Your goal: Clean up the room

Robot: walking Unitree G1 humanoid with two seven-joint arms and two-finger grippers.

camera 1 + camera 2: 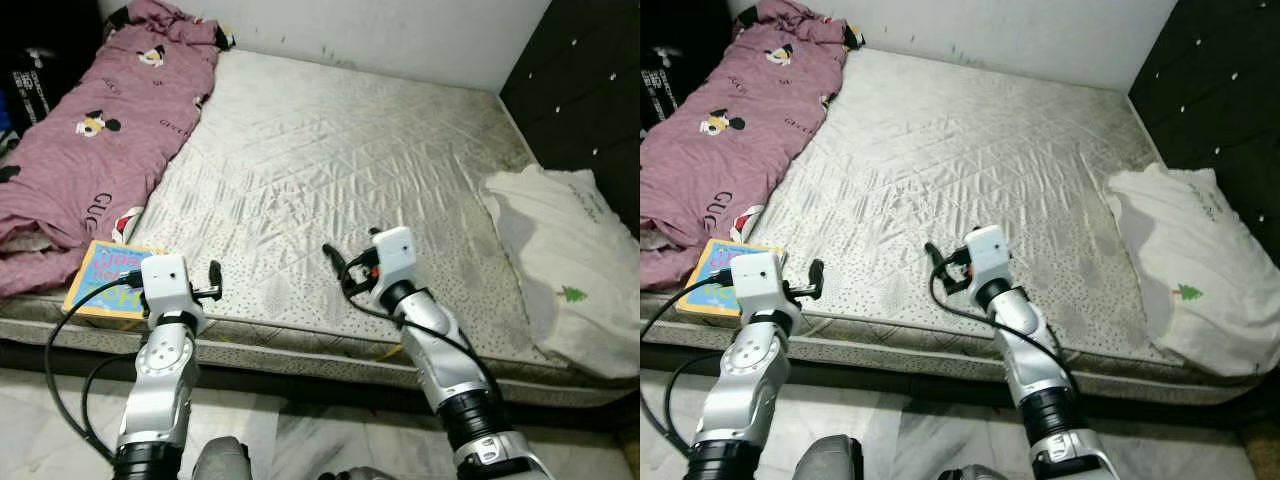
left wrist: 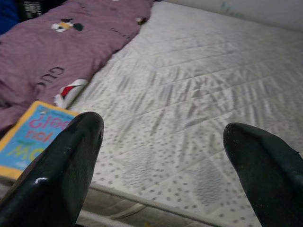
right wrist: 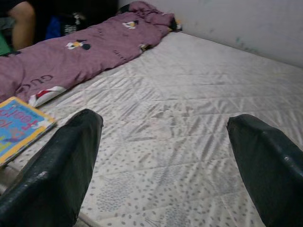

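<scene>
A bare white quilted mattress (image 1: pixel 330 160) lies before me. A crumpled mauve blanket (image 1: pixel 90 150) with cartoon prints runs along its left side. On the near left corner lies a colourful children's book (image 1: pixel 100 285), partly behind my left wrist. My left gripper (image 1: pixel 212 284) hovers open over the mattress's front edge, just right of the book (image 2: pixel 33 135), with nothing between its fingers (image 2: pixel 61 175). Further right, above the front part of the mattress, my right gripper (image 1: pixel 342 270) is also open and empty, with the book (image 3: pixel 16 125) off to its side.
A white pillow (image 1: pixel 560 260) with a small green tree print lies at the mattress's right edge, against a black padded headboard (image 1: pixel 590 90). A white wall runs behind the bed. Pale floor tiles (image 1: pixel 300 440) are below me. Part of a person (image 3: pixel 21 19) shows beyond the blanket.
</scene>
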